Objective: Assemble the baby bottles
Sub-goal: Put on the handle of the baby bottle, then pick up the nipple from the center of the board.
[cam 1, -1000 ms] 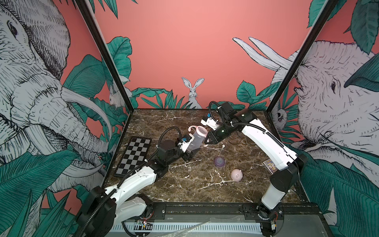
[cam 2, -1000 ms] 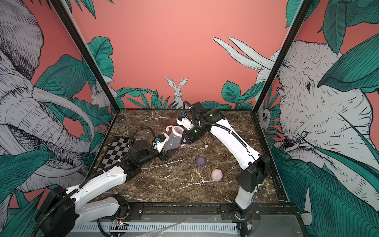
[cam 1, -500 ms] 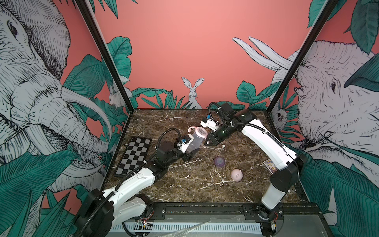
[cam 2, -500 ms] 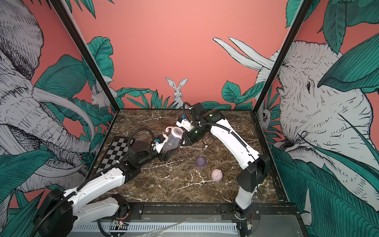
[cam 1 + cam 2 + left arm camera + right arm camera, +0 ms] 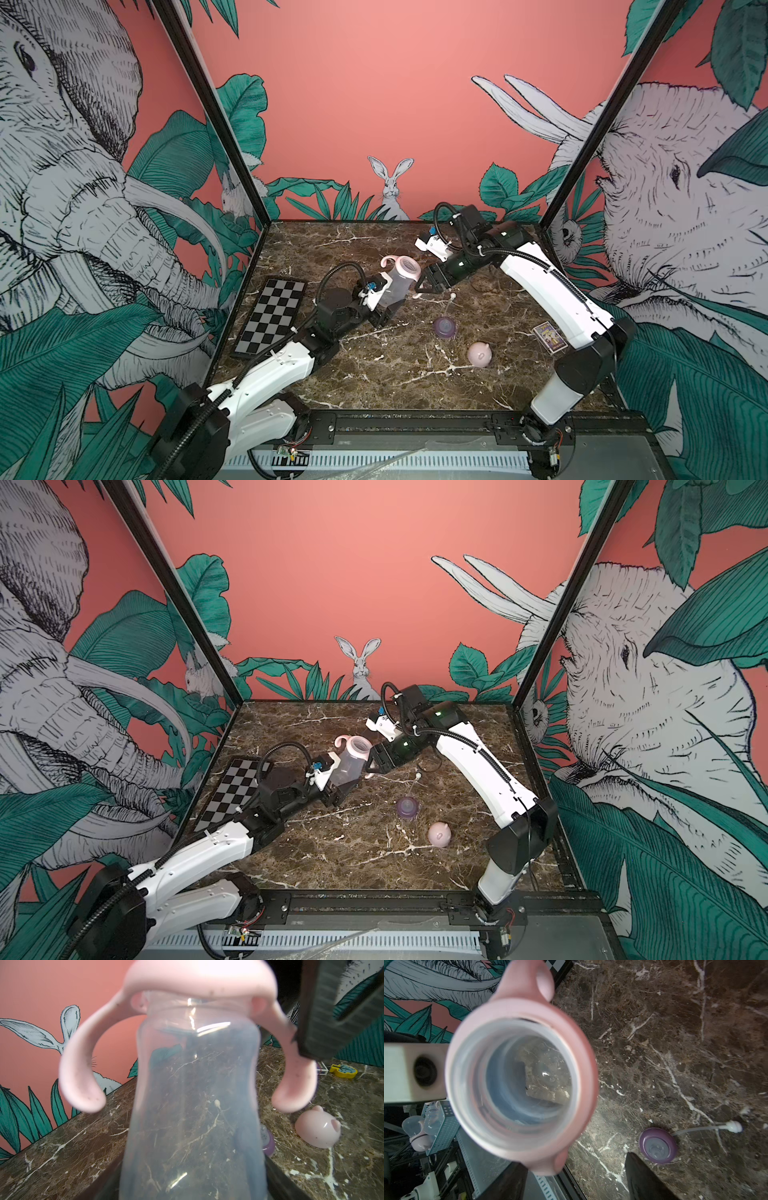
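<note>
Front of table [image 5: 374,386]: pink dome cap [image 5: 479,354] lies near purple collar [image 5: 445,327], straw [image 5: 699,1128] running rearward. Mid-table, we see L gripper [image 5: 384,306] clamped on base of clear body [image 5: 395,286], held off the surface. Long axis tilted, mouth up and rearward. Pink ring [image 5: 405,268] sits on neck. R gripper [image 5: 423,279]: jaws spread, just beside ring.

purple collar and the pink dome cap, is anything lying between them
Nothing: only bare marble tabletop separates the purple collar from the pink dome cap, as both top views show.
</note>
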`<state>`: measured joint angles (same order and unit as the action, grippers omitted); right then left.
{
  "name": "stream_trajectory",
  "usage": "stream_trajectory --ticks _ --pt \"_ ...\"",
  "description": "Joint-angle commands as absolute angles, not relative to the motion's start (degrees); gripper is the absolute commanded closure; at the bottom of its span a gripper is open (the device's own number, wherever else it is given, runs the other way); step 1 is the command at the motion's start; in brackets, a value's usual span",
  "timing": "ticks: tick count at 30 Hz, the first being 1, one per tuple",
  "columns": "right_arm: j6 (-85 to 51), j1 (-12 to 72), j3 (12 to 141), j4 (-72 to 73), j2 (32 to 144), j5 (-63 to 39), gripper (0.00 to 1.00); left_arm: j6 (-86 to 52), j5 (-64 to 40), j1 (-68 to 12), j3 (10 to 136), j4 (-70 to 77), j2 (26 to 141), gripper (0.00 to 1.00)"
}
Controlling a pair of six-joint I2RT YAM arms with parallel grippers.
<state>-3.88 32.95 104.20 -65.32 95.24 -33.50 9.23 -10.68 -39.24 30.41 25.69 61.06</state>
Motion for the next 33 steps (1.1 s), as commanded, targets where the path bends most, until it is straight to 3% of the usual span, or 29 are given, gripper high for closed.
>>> stream_trajectory --ticks 1,15,22,33 --pt "-5.49 31.82 103.36 -61.14 92.20 -33.90 0.23 9.01 -10.89 -39.55 30.31 28.76 59.77 0.45" --pt "-8.35 31.73 103.89 -55.27 91.11 -40.12 0.19 8.66 -10.13 -39.55 30.26 27.58 58.50 0.45" --pt "-13.64 27.54 96.41 -51.22 87.92 -34.53 0.19 8.27 -10.06 -39.55 29.50 27.96 58.05 0.45" --pt "-11.45 26.72 88.20 -61.51 87.19 -15.44 0.19 8.64 -10.99 -39.55 29.46 24.96 55.91 0.44"
